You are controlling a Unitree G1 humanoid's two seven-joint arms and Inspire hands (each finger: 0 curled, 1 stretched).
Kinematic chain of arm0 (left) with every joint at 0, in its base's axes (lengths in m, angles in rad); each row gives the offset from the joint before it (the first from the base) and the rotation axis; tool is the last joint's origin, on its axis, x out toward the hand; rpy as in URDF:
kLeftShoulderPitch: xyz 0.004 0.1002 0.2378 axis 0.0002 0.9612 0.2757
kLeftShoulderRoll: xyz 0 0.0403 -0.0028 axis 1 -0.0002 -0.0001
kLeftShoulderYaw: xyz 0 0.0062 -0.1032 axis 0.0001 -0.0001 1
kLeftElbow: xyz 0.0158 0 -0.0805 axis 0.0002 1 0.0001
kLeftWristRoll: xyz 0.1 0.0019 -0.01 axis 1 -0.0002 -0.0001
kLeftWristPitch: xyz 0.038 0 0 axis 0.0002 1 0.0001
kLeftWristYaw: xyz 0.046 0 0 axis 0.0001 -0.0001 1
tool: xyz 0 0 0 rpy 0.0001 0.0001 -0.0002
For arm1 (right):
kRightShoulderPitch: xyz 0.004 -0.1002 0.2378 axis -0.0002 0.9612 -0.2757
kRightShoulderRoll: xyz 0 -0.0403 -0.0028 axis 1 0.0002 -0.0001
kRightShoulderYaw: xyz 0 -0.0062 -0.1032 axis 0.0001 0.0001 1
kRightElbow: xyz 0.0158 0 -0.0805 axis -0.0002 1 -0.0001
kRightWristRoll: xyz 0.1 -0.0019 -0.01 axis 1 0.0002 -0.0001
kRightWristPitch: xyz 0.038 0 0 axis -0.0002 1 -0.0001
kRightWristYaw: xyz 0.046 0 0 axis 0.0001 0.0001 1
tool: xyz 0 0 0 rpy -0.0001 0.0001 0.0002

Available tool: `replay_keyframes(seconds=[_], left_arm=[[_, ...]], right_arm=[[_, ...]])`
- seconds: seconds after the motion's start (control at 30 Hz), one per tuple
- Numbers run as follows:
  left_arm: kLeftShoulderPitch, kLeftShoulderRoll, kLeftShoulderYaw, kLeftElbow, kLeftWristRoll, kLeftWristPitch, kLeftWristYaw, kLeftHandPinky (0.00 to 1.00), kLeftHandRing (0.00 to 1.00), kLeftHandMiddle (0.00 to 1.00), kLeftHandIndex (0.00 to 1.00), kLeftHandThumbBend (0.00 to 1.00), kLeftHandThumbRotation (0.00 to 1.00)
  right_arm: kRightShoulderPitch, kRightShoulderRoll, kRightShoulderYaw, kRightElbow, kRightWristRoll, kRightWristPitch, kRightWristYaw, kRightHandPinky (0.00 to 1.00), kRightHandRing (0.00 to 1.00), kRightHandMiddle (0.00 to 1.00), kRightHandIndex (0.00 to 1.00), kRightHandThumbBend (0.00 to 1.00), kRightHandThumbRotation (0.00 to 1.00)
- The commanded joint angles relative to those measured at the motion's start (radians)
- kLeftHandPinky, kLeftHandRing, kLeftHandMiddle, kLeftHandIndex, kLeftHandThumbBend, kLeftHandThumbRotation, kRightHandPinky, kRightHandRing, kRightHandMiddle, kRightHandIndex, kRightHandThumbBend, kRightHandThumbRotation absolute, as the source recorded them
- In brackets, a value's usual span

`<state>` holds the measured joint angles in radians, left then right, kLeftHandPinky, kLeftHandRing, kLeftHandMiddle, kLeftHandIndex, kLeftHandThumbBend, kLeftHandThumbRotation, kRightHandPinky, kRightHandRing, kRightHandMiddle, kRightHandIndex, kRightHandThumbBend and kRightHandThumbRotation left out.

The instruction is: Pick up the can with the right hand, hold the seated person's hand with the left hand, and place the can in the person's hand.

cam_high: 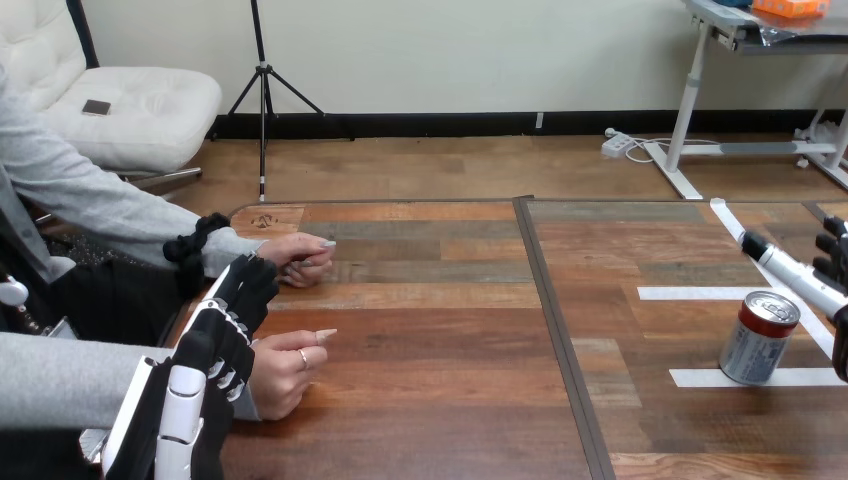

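A silver can with a red top (758, 338) stands upright on the table's right side, on a white tape mark (760, 378). My right hand (832, 290) comes in from the right edge just behind and beside the can, open; one straight finger (785, 266) reaches past the can's top, and I cannot tell whether it touches. My left hand (215, 335) is held well above the table's left edge, seen between the person's two hands, fingers open. Its fingertips (252, 280) appear close to the far hand (300, 257). The near hand (285, 370) appears right beside my palm, loosely curled on the table.
A dark seam (560, 340) runs front to back between the two wooden table halves. More white tape strips (690, 293) lie behind the can. The person's grey sleeves (70, 375) cover the left edge.
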<state>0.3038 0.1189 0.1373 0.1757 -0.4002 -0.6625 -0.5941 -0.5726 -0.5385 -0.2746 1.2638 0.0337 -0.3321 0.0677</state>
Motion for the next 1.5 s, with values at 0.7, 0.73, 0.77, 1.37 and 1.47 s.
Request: replay_keyframes(seconds=[0.7, 0.73, 0.77, 1.37, 1.47], left_arm=[[-0.030, 0.021, 0.002, -0.074, 0.014, 0.031, 0.030, 1.00, 0.95, 0.93, 0.92, 0.57, 1.00], [-0.029, 0.021, 0.002, -0.076, 0.014, 0.032, 0.031, 1.00, 0.95, 0.93, 0.92, 0.57, 1.00], [-0.029, 0.021, 0.002, -0.076, 0.015, 0.032, 0.031, 1.00, 0.95, 0.93, 0.92, 0.57, 1.00], [-0.022, 0.014, 0.001, -0.099, 0.030, 0.044, 0.061, 1.00, 0.95, 0.91, 0.90, 0.57, 1.00], [-0.023, 0.015, -0.001, -0.100, 0.025, 0.044, 0.060, 1.00, 0.94, 0.91, 0.90, 0.56, 1.00]], right_arm=[[-0.006, 0.008, 0.029, 0.004, -0.027, 0.017, 0.004, 0.93, 0.97, 0.98, 1.00, 1.00, 0.21], [-0.006, 0.009, 0.029, 0.004, -0.027, 0.018, 0.006, 0.93, 0.97, 0.98, 1.00, 1.00, 0.21], [-0.004, 0.011, 0.025, 0.004, -0.023, 0.019, 0.012, 0.93, 0.97, 0.98, 1.00, 1.00, 0.21], [0.006, 0.026, 0.040, 0.009, -0.033, 0.053, 0.020, 0.99, 1.00, 0.99, 1.00, 1.00, 0.14], [0.006, 0.028, 0.045, 0.010, -0.039, 0.063, 0.012, 0.98, 0.99, 0.98, 0.99, 1.00, 0.12]])
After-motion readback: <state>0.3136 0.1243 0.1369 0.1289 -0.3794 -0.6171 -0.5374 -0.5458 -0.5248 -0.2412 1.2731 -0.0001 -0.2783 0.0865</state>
